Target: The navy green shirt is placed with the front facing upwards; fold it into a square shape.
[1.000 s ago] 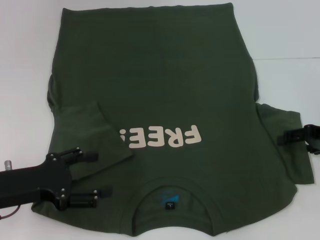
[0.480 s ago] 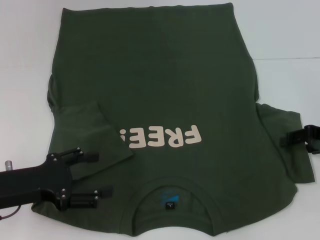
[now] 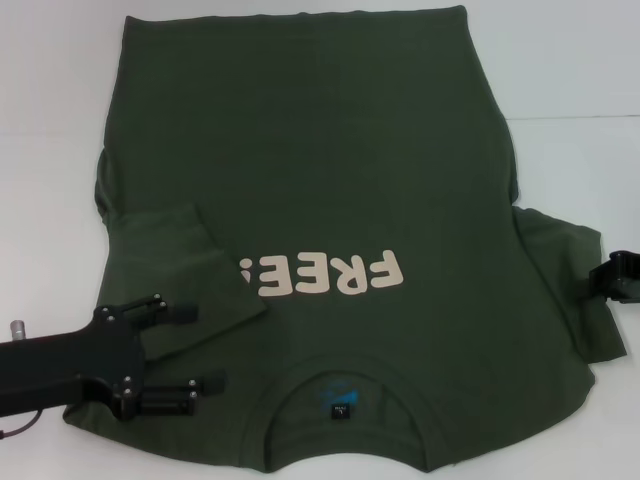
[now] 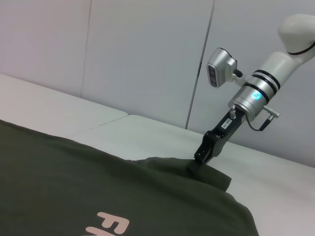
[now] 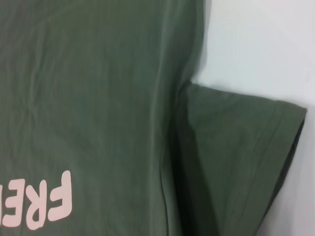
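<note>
The navy green shirt (image 3: pixel 330 170) lies face up on the white table (image 3: pixel 570 60), its collar (image 3: pixel 345 400) nearest me and its cream "FREE!" lettering (image 3: pixel 325 273) upside down. The left sleeve (image 3: pixel 180 270) is folded inward over the chest. Over the left shoulder, beside that fold, my left gripper (image 3: pixel 200 348) stands open with its fingers spread well above the fabric. The right sleeve (image 3: pixel 565 280) lies spread flat outward. My right gripper (image 3: pixel 612 277) is at that sleeve's outer edge; in the left wrist view the right gripper (image 4: pixel 204 150) points down onto the sleeve (image 4: pixel 211 174).
Bare white table (image 5: pixel 256 44) surrounds the shirt on the far side and on both sides. A grey wall (image 4: pixel 147 54) rises behind the table. The shirt's hem (image 3: pixel 300 15) reaches close to the far edge of the head view.
My right gripper has partly closed at the sleeve's edge. The left gripper and the shirt have stayed put.
</note>
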### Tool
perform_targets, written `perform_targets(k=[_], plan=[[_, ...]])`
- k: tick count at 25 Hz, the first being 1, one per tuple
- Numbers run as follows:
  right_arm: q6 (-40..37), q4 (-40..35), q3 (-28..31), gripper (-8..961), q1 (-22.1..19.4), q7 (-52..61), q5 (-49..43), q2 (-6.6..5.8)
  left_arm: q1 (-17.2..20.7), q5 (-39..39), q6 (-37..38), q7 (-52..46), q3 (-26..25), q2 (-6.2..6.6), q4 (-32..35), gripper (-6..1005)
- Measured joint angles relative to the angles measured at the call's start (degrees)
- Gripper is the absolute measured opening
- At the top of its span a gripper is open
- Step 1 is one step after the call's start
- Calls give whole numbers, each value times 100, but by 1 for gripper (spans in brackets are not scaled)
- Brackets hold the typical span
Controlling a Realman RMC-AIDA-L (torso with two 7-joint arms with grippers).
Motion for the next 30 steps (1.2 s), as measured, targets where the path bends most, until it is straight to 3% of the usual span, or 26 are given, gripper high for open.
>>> perform_targets(k=[6,18,30], plan=[[-7,-19,-3,61,-1,-10,-6,-11,0,-8,-46,0,0,0,0,948],[-63,-55,0,36,-2,-96,19,-78,-9,-36,-56,-4,-7,7,0,949],[-461,-754,420,34,-292,-70,73,-190,-2,-45,-52,-22,-36,10,0,949]])
